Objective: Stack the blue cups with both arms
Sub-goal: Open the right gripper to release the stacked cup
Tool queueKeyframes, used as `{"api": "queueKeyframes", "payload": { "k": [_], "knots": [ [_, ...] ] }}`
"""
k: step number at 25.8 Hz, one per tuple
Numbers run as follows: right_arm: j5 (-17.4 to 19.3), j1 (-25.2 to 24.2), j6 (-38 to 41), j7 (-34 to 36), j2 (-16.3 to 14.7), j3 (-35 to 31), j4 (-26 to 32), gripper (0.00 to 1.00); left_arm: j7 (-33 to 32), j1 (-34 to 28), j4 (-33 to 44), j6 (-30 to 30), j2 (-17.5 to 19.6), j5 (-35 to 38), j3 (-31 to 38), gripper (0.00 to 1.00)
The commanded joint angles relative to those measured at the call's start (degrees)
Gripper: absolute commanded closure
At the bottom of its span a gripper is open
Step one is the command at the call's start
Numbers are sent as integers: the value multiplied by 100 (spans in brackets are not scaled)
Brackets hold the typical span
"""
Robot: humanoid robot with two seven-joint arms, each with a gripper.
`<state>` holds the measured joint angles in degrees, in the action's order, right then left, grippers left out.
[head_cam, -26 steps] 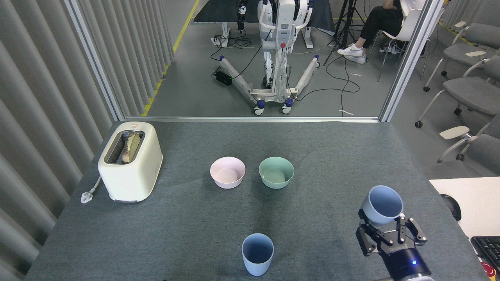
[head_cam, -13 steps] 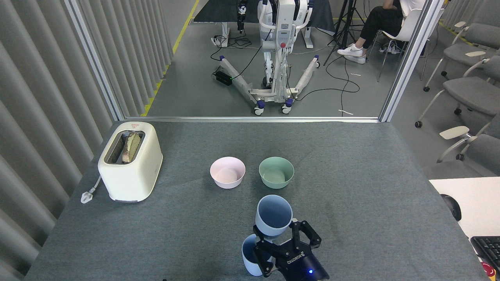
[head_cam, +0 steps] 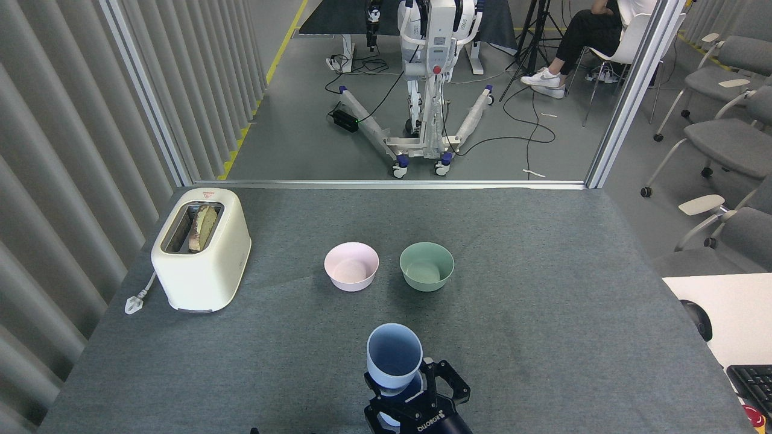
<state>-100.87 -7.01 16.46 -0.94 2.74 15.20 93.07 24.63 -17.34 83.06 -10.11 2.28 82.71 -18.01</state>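
Since the earlier frame the right gripper (head_cam: 416, 395) has carried its cup (head_cam: 394, 355) leftward; jaws pinching it, it hangs directly above the second cup (head_cam: 401, 392), aligned for nesting. Left gripper unseen.

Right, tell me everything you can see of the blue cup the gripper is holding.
The held blue cup is a pale blue, matte, plastic-looking tumbler, handleless and tapered, mouth open upward and empty. The right gripper clasps its lower body at the table's near edge. It sits right over the second blue cup, mostly hidden; whether they touch is unclear.
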Motion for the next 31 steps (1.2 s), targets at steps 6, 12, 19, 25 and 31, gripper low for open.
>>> {"api": "queueKeyframes", "payload": {
  "k": [6, 12, 19, 25, 31],
  "knots": [
    [-3, -37, -169, 94, -11, -35, -202, 52, -2, 20, -9, 1, 0, 0, 0, 0],
    [6, -20, -196, 173, -55, -35, -281, 49, -2, 20, -9, 1, 0, 0, 0, 0],
    [59, -20, -231, 173, -28, -52, -290, 8, -2, 20, -9, 1, 0, 0, 0, 0],
    [68, -20, -213, 173, -28, -44, -290, 2, -2, 11, 9, 18, 9, 0, 105, 0],
    [85, -108, -152, 208, -55, -44, -219, 2, -2, 3, 9, 18, 18, 0, 114, 0]
  ]
}}
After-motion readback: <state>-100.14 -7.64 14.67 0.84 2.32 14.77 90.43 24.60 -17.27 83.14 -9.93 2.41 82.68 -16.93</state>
